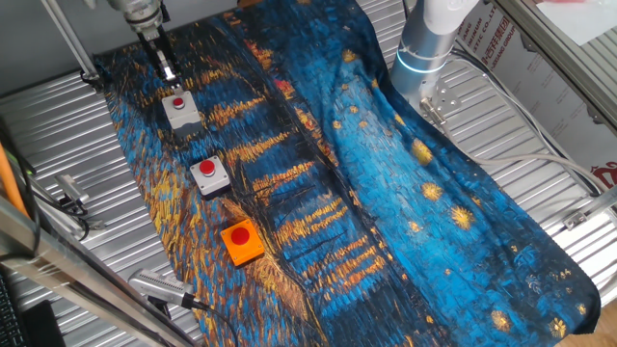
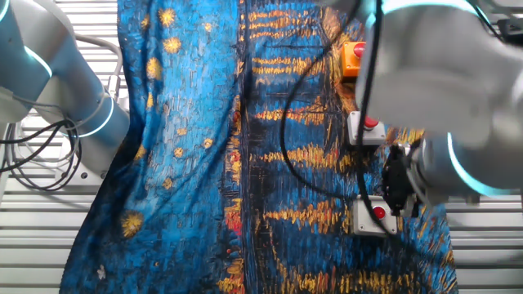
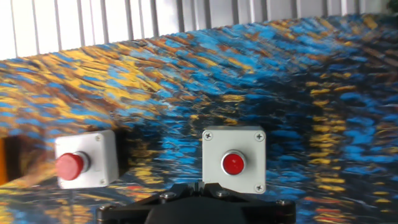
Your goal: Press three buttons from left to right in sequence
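Three red-capped buttons lie in a row on the cloth. The nearest to the gripper is a grey-based button (image 1: 180,109) (image 2: 376,214) (image 3: 234,160). The second grey-based button (image 1: 209,175) (image 2: 368,126) (image 3: 86,165) is in the middle. The orange-based button (image 1: 241,241) (image 2: 354,55) is last, and only its edge (image 3: 2,162) shows in the hand view. My gripper (image 1: 166,69) (image 3: 199,185) hovers just above and behind the first grey button, not touching it. Its fingers are pressed together and empty. In the other fixed view the arm hides part of the gripper (image 2: 395,189).
A blue and gold starry cloth (image 1: 386,193) covers a ribbed metal table (image 1: 58,125). The arm's base (image 1: 424,48) stands at the back, with cables beside it. A metal tool (image 1: 159,287) and clips (image 1: 67,198) lie off the cloth near the orange button.
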You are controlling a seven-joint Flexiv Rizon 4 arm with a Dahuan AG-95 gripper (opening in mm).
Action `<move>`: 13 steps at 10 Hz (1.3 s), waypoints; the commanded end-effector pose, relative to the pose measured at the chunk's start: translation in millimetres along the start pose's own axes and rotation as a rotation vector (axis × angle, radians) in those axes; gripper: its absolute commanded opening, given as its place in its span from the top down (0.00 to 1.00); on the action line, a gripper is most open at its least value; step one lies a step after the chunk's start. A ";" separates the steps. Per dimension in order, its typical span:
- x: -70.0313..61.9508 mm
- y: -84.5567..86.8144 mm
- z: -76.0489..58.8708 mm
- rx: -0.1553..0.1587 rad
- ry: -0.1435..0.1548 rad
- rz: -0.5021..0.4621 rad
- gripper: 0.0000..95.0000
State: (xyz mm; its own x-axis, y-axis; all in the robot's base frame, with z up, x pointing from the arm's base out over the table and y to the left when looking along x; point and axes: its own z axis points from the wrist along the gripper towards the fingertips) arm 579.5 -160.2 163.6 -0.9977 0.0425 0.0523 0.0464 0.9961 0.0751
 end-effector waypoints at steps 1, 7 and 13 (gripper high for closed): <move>0.2 -1.5 -0.1 0.103 0.022 -0.029 1.00; -1.5 -3.7 9.6 0.092 0.013 -0.033 1.00; -5.0 -22.7 16.0 0.097 0.009 -0.059 1.00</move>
State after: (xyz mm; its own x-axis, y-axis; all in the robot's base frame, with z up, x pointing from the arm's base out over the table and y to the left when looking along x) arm 583.7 -187.4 146.0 -0.9981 -0.0198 0.0578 -0.0210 0.9996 -0.0202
